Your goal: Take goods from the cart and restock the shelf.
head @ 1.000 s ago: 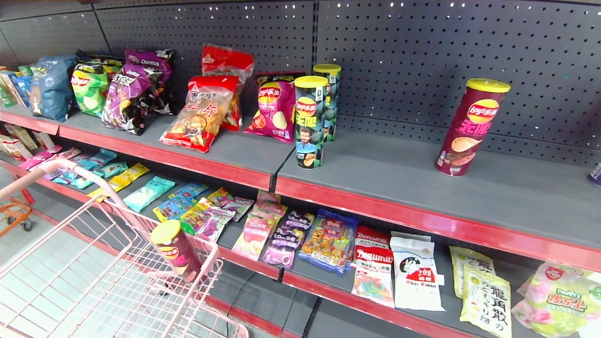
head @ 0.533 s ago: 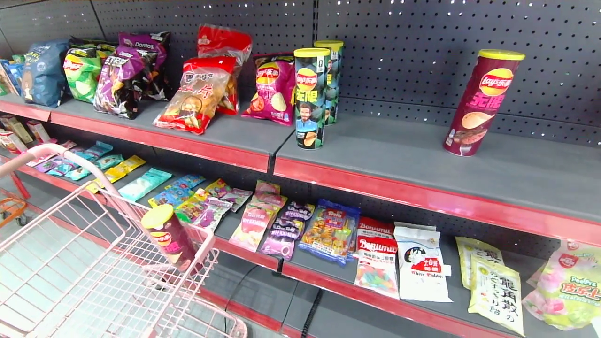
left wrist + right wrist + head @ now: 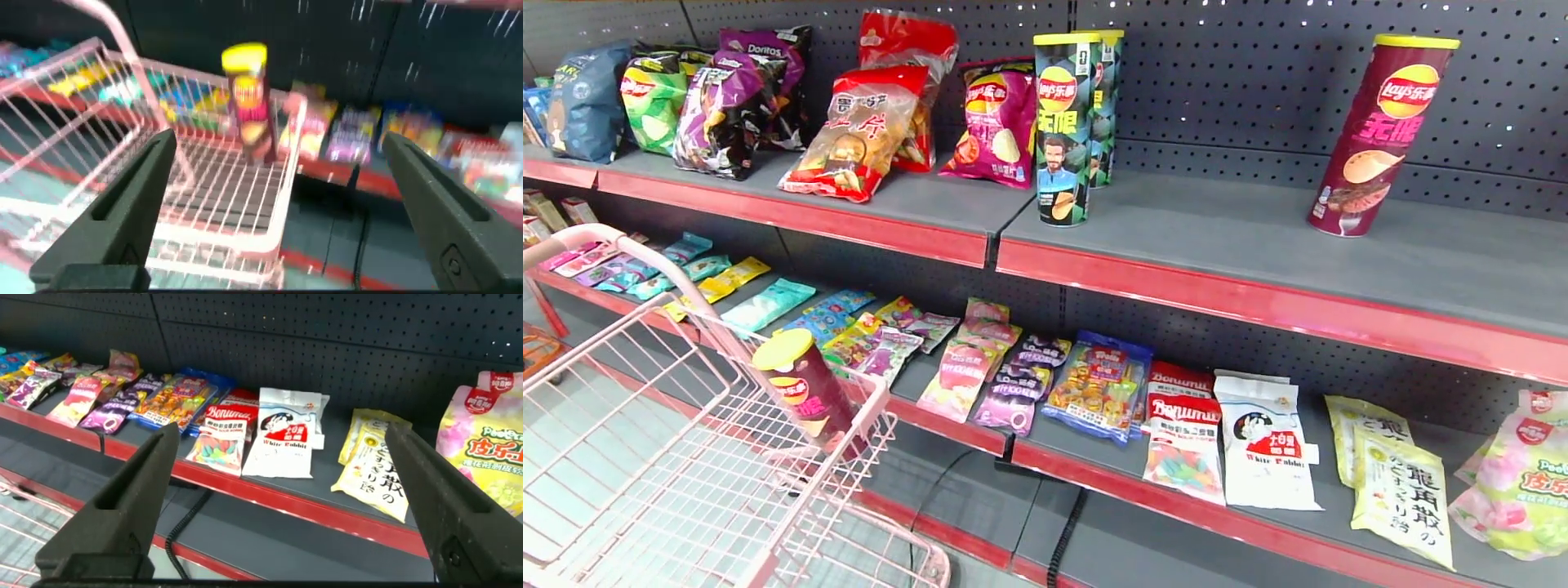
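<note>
Partly, wires of the cart (image 3: 876, 402) screen the maroon can (image 3: 805, 392).

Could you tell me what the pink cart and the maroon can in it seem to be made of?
The cart looks like pink-coated metal wire, judging by its thin grid of rods. The can is probably a glossy printed cardboard tube with a yellow plastic lid.

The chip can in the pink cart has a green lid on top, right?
Not quite. The chip can in the pink cart has a yellow lid, not a green one. The head view shows this clearly, and the left wrist view shows the same yellow top.
</note>
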You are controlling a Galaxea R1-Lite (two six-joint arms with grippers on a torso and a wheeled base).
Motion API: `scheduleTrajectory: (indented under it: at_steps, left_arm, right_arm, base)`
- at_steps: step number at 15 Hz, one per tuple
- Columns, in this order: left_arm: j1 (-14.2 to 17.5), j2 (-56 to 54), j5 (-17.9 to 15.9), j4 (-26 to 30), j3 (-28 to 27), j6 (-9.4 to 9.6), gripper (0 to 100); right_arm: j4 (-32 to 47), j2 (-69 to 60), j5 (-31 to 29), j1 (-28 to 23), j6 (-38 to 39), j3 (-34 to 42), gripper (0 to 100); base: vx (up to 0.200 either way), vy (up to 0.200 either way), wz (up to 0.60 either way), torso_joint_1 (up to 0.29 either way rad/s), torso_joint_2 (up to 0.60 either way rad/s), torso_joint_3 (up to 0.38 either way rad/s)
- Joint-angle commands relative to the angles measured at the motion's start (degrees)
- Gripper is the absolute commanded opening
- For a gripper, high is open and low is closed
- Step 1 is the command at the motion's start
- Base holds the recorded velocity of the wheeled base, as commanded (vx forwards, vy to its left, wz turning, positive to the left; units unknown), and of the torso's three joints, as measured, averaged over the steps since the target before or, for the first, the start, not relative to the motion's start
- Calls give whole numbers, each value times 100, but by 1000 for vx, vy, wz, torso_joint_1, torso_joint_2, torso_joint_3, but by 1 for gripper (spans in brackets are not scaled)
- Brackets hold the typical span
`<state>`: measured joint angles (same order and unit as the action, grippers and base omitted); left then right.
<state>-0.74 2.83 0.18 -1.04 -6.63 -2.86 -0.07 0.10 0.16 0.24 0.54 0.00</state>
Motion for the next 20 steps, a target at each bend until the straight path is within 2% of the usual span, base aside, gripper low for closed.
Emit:
scheduleTrajectory:
  at_steps: [1, 2, 3, 5, 6, 7, 8, 10, 11, 13, 15, 17, 20]
  left_arm:
    - [-14, 3250, 878, -239, -2501, -557, 100]
    - [-14, 3848, 896, -433, -2387, -417, 100]
    - [-40, 4516, 843, -775, -2149, -443, 100]
    - [-22, 5738, 421, -2111, -1622, -628, 100]
    - [-14, 6502, 193, -3078, -1262, -636, 100]
    - [-5, 6959, 166, -3561, -1103, -636, 100]
    - [136, 7662, 166, -4203, -928, -610, 100]
    - [285, 8436, 157, -4880, -813, -584, 100]
    - [400, 8946, 140, -5390, -787, -584, 100]
    - [426, 9499, 78, -5882, -778, -592, 100]
    - [487, 9816, 8, -6110, -796, -575, 100]
    - [531, 10422, -106, -6796, -796, -575, 100]
    - [593, 11002, -256, -7455, -849, -531, 100]
  right_arm:
    - [-1, 8, 2, 2, -10, 0, 100]
    - [-1, 8, 2, 2, -10, 0, 100]
    - [-1, 8, 2, 2, -10, 0, 100]
    - [-1, 8, 2, 2, -10, 0, 100]
    - [-1, 8, 2, 2, -18, 0, 100]
    - [-1, 8, 2, 2, -18, 0, 100]
    - [-1, 8, 2, 2, -18, 0, 100]
    - [-1, 8, 2, 2, -18, 0, 100]
    - [-1, 8, 2, 2, -1, 0, 100]
    - [-1, 8, 2, 2, -10, 0, 100]
    - [-1, 8, 2, 2, -18, 0, 100]
    - [-1, 8, 2, 2, -18, 0, 100]
    - [-1, 8, 2, 2, -18, 0, 100]
  base:
    - [0, 0, 0, 0, 0, 0]
    - [0, 0, 0, 0, 0, 0]
    - [0, 0, 0, 0, 0, 0]
    - [0, 0, 0, 0, 0, 0]
    - [0, 0, 0, 0, 0, 0]
    - [0, 0, 0, 0, 0, 0]
    - [0, 0, 0, 0, 0, 0]
    - [0, 0, 0, 0, 0, 0]
    - [0, 0, 0, 0, 0, 0]
    - [0, 0, 0, 0, 0, 0]
    - [0, 0, 0, 0, 0, 0]
    - [0, 0, 0, 0, 0, 0]
    - [0, 0, 0, 0, 0, 0]
